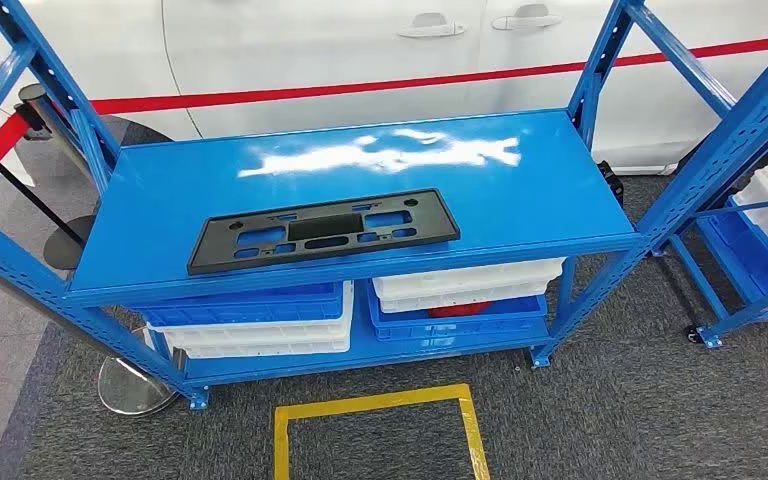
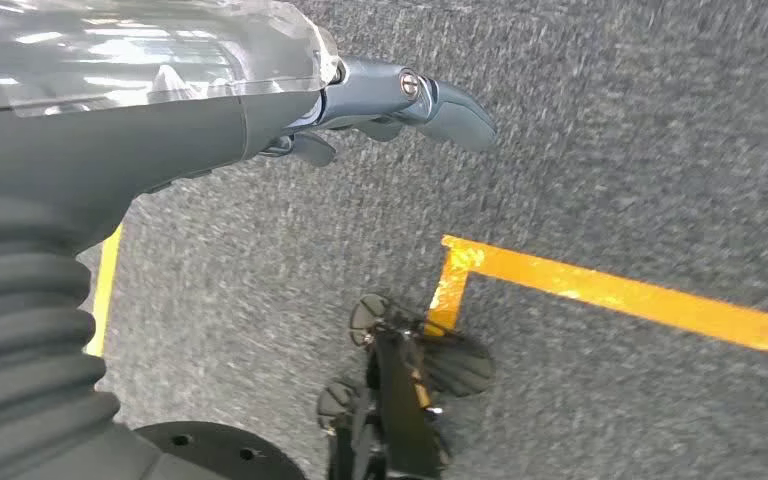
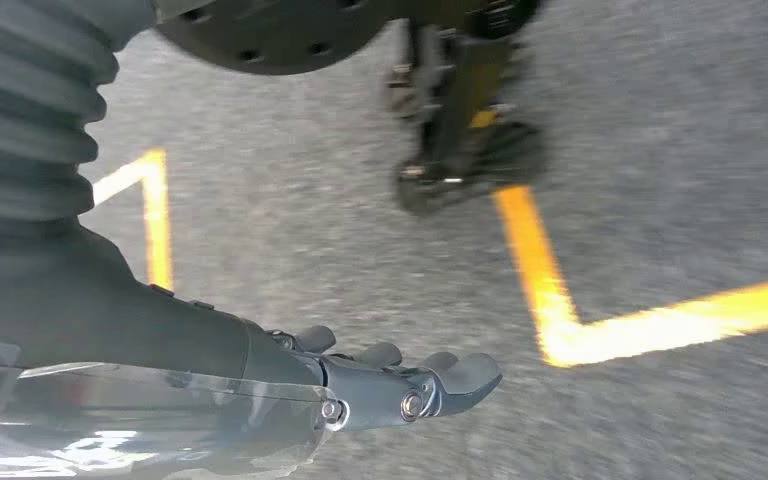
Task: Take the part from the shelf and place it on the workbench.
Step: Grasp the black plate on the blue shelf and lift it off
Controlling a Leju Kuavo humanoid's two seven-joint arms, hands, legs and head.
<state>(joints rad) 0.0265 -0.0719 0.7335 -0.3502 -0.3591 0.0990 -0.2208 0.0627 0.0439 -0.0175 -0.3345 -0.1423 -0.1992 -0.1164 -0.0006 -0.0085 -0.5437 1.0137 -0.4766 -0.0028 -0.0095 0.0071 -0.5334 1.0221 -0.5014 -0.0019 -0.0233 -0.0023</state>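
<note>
Black plastic part (image 1: 324, 230) lies flat on the blue shelf (image 1: 520, 205); my left hand (image 2: 400, 105) and right hand (image 3: 400, 385) hang over grey carpet (image 2: 610, 150), both released, holding nothing.

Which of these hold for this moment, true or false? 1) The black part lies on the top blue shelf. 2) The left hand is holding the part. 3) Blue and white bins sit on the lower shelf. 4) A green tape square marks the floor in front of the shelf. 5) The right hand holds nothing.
1) True: the black part lies flat on the top shelf.
2) False: the left hand hangs over grey carpet, holding nothing.
3) True: blue and white bins sit below.
4) False: the tape square is yellow.
5) True: the right hand is empty over the carpet.
</note>
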